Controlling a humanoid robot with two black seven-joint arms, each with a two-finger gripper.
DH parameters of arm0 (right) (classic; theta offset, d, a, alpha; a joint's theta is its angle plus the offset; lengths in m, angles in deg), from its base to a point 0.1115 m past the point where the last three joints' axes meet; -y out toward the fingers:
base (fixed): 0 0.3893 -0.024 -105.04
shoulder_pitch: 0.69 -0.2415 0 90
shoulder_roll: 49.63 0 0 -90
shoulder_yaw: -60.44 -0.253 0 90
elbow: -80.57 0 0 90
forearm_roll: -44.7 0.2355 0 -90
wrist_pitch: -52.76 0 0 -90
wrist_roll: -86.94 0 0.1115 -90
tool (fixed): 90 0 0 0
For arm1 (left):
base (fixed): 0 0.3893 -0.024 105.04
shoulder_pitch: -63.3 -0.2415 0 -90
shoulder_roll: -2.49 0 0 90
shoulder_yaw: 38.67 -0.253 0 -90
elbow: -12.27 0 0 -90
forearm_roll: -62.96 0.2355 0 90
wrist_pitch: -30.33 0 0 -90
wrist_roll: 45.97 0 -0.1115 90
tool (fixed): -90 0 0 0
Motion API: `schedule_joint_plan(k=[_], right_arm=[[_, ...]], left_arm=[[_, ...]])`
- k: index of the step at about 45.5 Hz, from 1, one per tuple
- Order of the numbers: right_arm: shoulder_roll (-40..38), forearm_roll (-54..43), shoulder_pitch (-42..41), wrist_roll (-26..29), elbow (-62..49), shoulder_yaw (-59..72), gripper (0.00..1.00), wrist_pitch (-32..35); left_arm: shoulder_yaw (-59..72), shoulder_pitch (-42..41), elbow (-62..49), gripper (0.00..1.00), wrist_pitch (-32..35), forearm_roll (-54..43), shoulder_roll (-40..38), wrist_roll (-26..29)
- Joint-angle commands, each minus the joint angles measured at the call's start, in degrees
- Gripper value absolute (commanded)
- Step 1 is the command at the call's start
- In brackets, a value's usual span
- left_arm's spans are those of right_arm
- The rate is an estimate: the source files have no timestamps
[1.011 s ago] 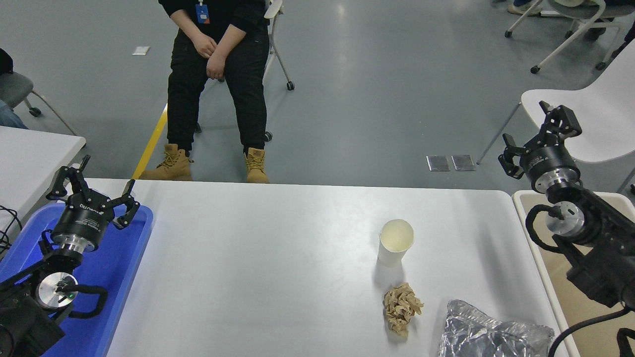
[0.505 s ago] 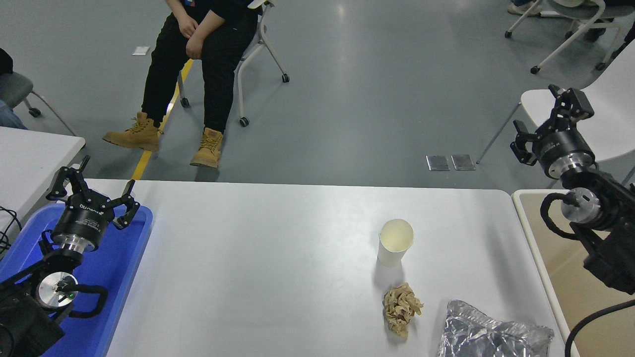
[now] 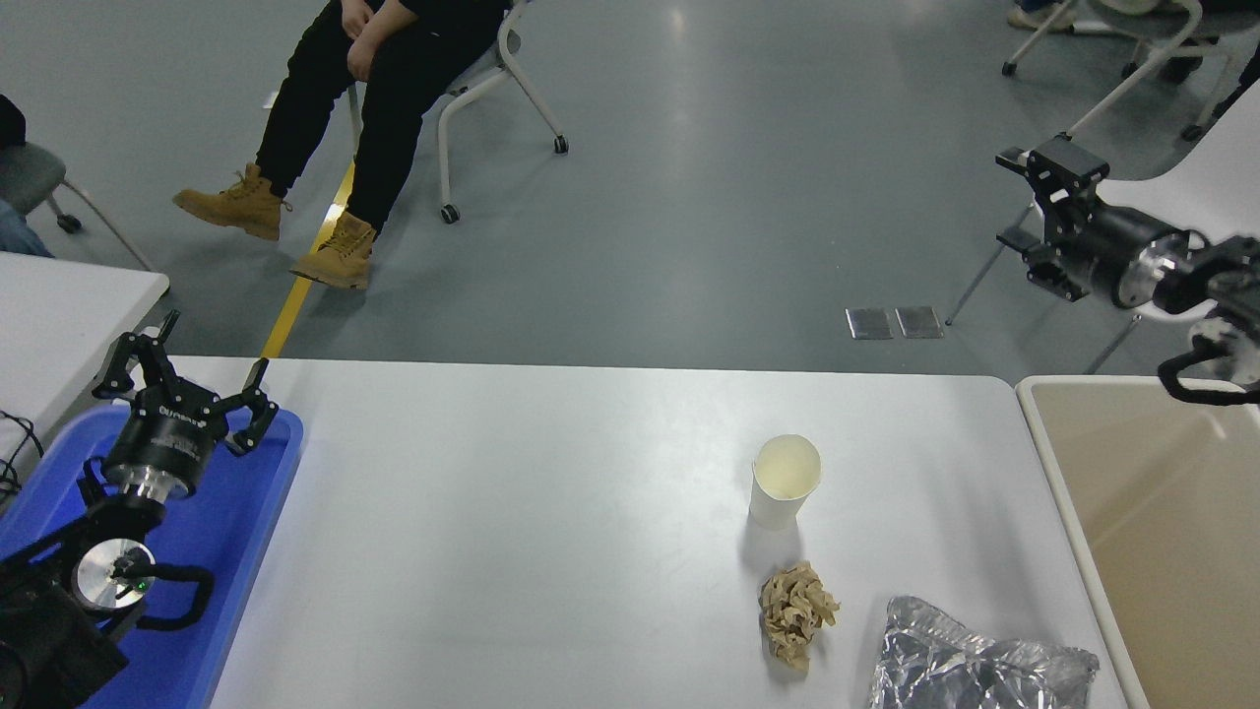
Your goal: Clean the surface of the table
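— What's in front of you?

— The tabletop (image 3: 551, 532), wide and white, fills the lower middle of my view. Toward its right side a white paper cup (image 3: 785, 481) stands upright. Nearer my edge, just beside the cup, lies a crumpled brown paper wad (image 3: 795, 611). At the near right corner sits a crinkled silver foil bag (image 3: 970, 665), partly cut off by the bottom edge.

— And your claws?

— My left claw (image 3: 185, 389) hangs over a blue tray (image 3: 241, 532) at the tabletop's left edge, fingers spread apart, holding nothing. My right claw (image 3: 1034, 212) is raised beyond the far right corner, over the floor, pointing left; its fingers stand apart, empty.

— Anything else?

— A beige bin (image 3: 1162, 522) touches the tabletop's right edge. A person (image 3: 374, 79) sits on a chair well beyond the far edge.
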Motion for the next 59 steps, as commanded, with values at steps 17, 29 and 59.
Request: schedule_joint_plan(k=[17,29,59], right_arm=[[12.65,-34.9,-14.39,-0.01,6.09,9.47,0.99,9.7],[20.74,-39.49,-13.77,-0.1,6.7,13.95,0.99,9.26],[26.98,-39.84,-4.02,-0.01,3.8,18.44,0.99,4.69]], left_arm=[[0.05,0.0,0.0,1.0,0.0,-0.04,0.04,0.0],[-0.03,0.0,0.0,1.0,0.0,-0.04,0.04,0.0],[-0.03,0.0,0.0,1.0,0.0,-0.04,0.04,0.0]])
